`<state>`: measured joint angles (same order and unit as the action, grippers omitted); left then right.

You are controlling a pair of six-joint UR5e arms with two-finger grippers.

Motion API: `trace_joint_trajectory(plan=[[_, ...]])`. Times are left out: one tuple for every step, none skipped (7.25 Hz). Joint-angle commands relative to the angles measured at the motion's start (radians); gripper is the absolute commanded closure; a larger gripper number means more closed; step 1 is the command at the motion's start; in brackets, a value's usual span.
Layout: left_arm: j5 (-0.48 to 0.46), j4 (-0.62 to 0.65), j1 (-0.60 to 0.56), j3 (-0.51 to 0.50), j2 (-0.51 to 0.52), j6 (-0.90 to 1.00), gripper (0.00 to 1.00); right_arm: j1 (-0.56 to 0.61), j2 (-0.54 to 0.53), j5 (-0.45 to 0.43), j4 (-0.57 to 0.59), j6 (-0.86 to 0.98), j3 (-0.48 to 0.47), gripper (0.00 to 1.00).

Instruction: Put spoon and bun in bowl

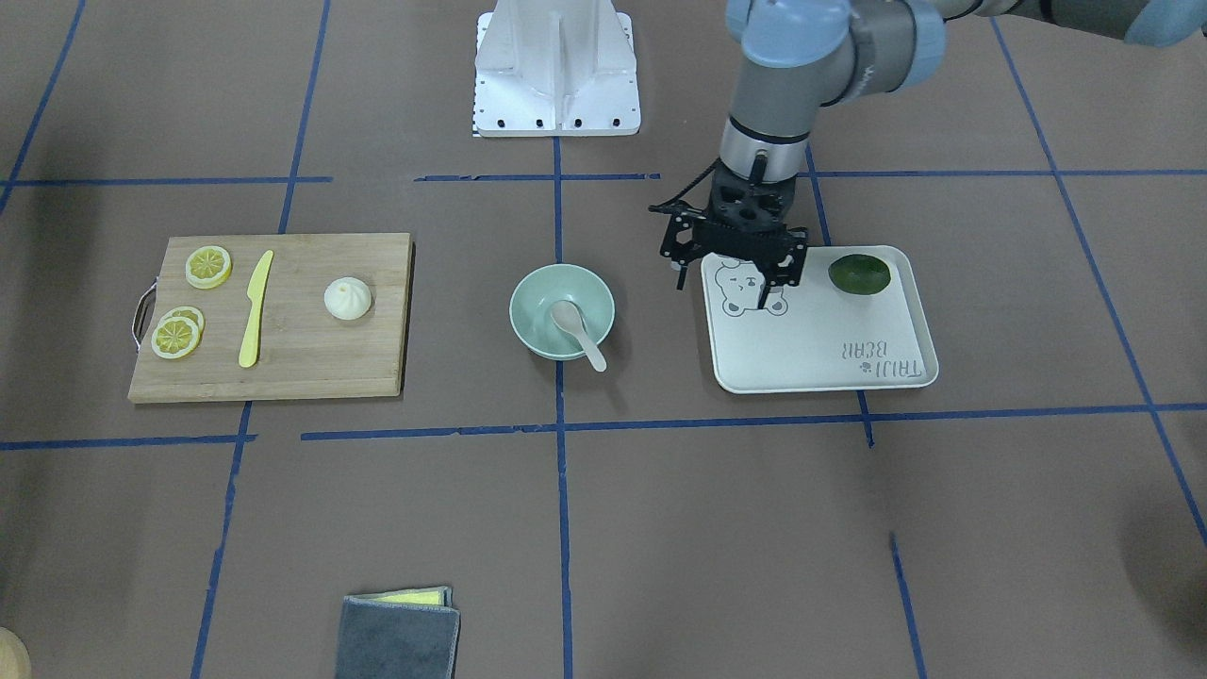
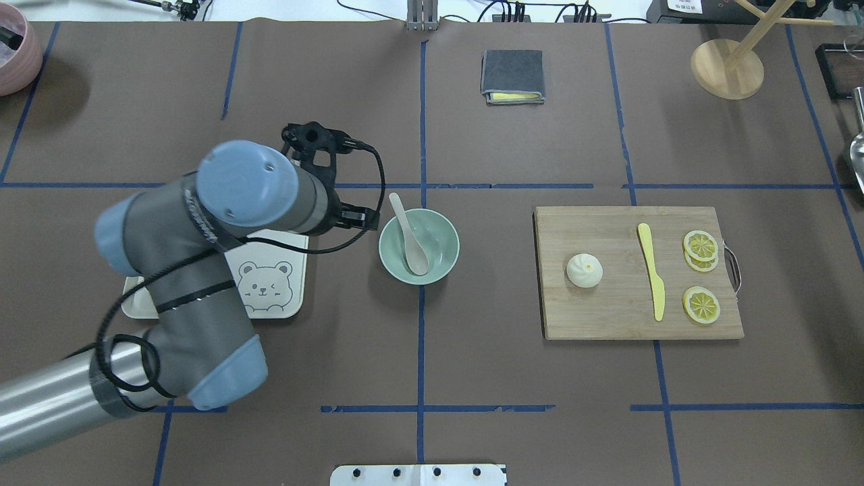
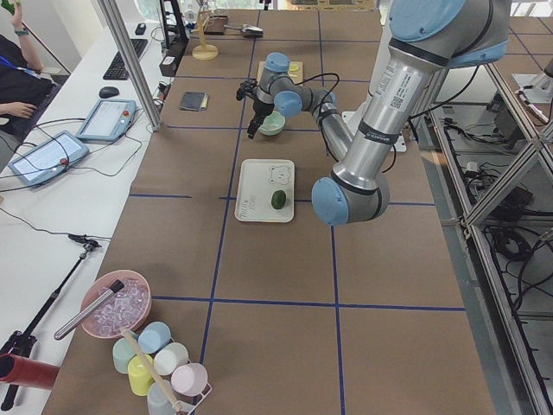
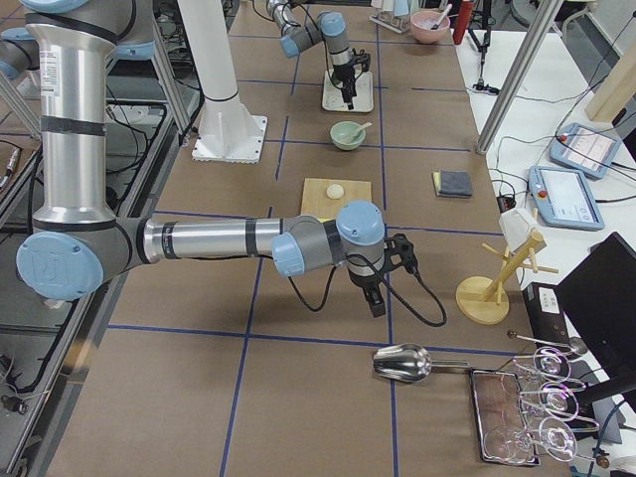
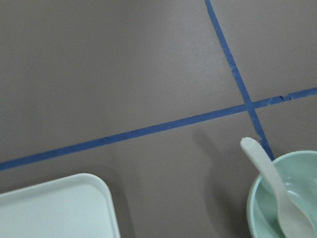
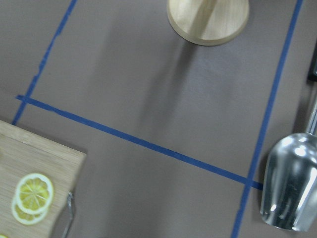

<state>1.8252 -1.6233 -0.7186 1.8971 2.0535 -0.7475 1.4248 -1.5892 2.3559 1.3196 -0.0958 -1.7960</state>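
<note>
Looming nearest in the overhead view, the left arm hangs the left gripper over a corner of the bear-printed tray, at 10 o'clock from the bowl. Its fingers look spread and hold nothing. The spoon lies in the bowl, handle leaning over the rim toward 11 o'clock. The bun sits on the cutting board, well apart at 3 o'clock. The right gripper is wide open. A bun dropped on the spoon could lever it out, and a reach from 3 o'clock might sweep the yellow knife.
</note>
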Motion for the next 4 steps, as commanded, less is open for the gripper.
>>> trace_joint_trajectory(plan=[[0.157, 0.048, -0.219, -0.004, -0.097, 0.264, 0.00, -0.166, 0.099, -0.010, 0.003, -0.324, -0.097, 0.00], [0.192, 0.083, -0.307, -0.038, -0.124, 0.404, 0.00, -0.246, 0.147, -0.047, 0.003, -0.429, -0.108, 0.00], [0.257, 0.132, -0.374, -0.088, -0.159, 0.425, 0.00, -0.345, 0.210, -0.120, 0.003, -0.543, -0.120, 0.00], [0.310, 0.131, -0.501, -0.130, -0.202, 0.573, 0.00, -0.427, 0.272, -0.153, 0.004, -0.668, -0.117, 0.00]])
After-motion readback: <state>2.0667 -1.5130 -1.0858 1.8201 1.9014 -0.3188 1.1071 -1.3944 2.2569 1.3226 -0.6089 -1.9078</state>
